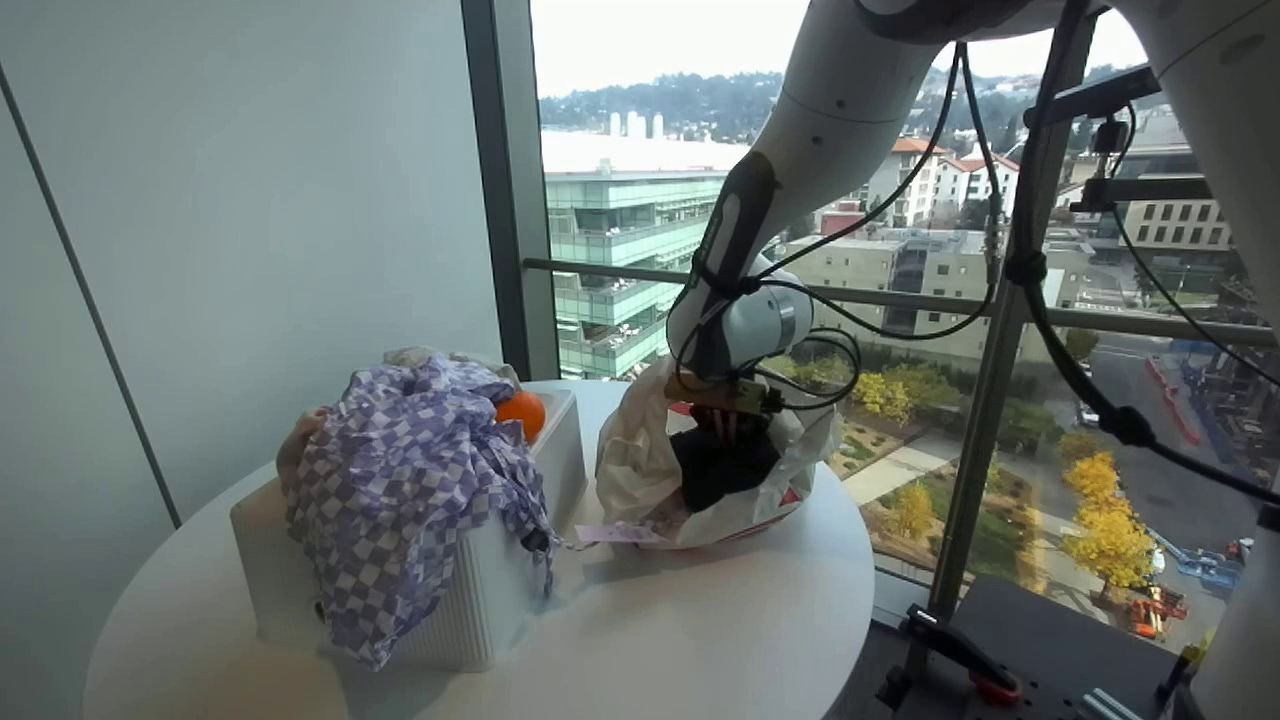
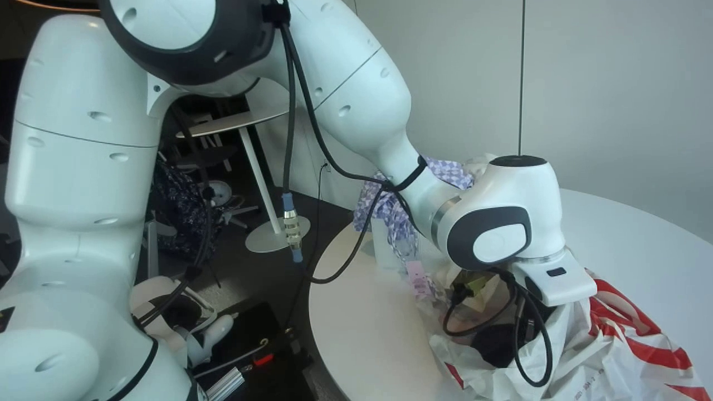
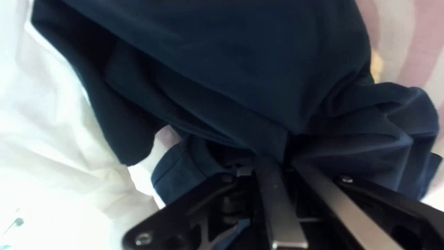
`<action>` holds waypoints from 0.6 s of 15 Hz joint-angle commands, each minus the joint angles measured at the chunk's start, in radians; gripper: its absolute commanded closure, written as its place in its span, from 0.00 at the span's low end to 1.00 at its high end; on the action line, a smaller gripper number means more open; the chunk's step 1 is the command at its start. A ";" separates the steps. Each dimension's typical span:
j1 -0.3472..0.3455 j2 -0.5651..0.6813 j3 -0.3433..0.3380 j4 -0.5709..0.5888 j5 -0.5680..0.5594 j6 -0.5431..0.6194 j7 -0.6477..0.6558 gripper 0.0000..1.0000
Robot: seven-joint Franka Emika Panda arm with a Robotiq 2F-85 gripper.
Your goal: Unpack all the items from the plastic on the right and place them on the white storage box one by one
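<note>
The white plastic bag [image 1: 640,450] with red marks stands open on the round table; it also shows in an exterior view [image 2: 613,351]. A dark navy cloth [image 1: 715,475] lies in its mouth and fills most of the wrist view [image 3: 242,69]. My gripper [image 3: 286,163] points down into the bag. Its fingers are close together, with folds of the dark cloth gathered between the tips. The fingertips are hidden by cloth in both exterior views. The white storage box [image 1: 480,590] stands on the left of the table, with a purple-and-white checkered cloth [image 1: 400,480] draped over it.
An orange round item [image 1: 522,412] sits in the box beside the checkered cloth. A pink tag [image 1: 620,533] lies between box and bag. The round white table [image 1: 680,640] ends near the window. Loose black cables [image 2: 548,356] hang from the wrist beside the bag.
</note>
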 commanded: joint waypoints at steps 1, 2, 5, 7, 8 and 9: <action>0.006 -0.221 0.031 -0.090 0.021 -0.105 -0.048 0.89; 0.005 -0.269 0.046 -0.096 0.015 -0.178 -0.064 0.89; 0.024 -0.400 0.083 -0.125 -0.039 -0.465 -0.040 0.90; 0.021 -0.481 0.142 -0.124 -0.020 -0.655 -0.066 0.90; 0.025 -0.509 0.170 -0.119 -0.007 -0.745 -0.071 0.90; 0.031 -0.537 0.201 -0.112 0.005 -0.834 -0.074 0.90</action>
